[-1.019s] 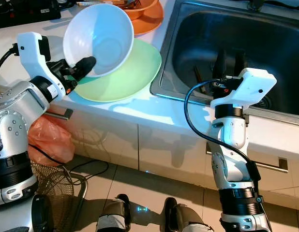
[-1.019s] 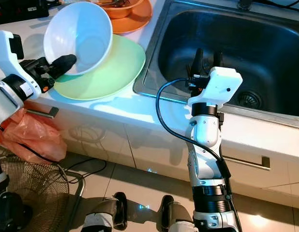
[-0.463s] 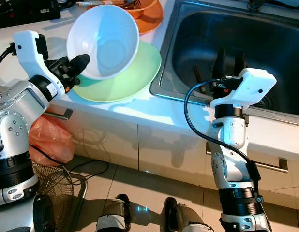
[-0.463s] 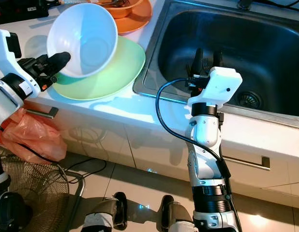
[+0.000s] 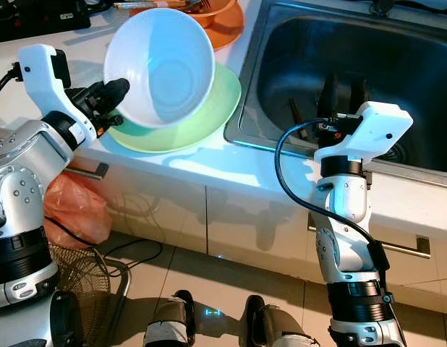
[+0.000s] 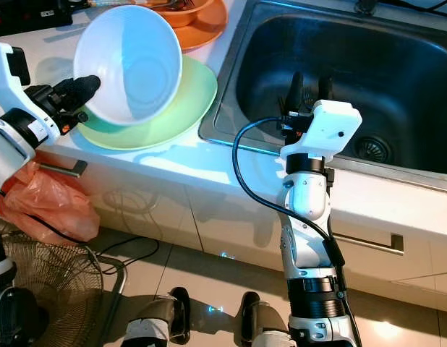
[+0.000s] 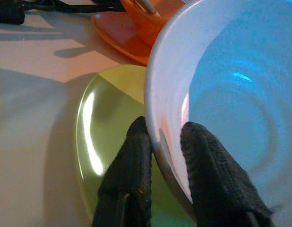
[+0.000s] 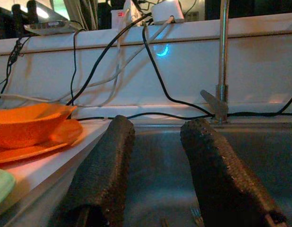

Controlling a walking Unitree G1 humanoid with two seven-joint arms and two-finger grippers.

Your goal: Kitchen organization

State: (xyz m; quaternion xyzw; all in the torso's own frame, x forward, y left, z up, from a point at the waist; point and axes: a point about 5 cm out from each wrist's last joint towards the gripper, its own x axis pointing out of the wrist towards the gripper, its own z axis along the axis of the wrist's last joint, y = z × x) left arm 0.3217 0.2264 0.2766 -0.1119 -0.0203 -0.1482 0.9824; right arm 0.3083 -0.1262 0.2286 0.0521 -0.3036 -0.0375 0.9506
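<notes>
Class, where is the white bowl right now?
The white bowl is tilted above the green plate, left of the sink, pinched at its rim by the left gripper.

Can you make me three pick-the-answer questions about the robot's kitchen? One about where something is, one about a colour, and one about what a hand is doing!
1. Where is the right end effector?
A. over the sink
B. on the floor
C. in a drawer

2. What colour is the plate under the white bowl?
A. black
B. light green
C. purple

3. What is the left end effector doing?
A. hanging empty
B. pinching the bowl's rim
C. holding a fork

Answers: 1 A, its fingers point into the steel sink. 2 B, the plate shows pale green. 3 B, one finger sits on each side of the rim.
</notes>
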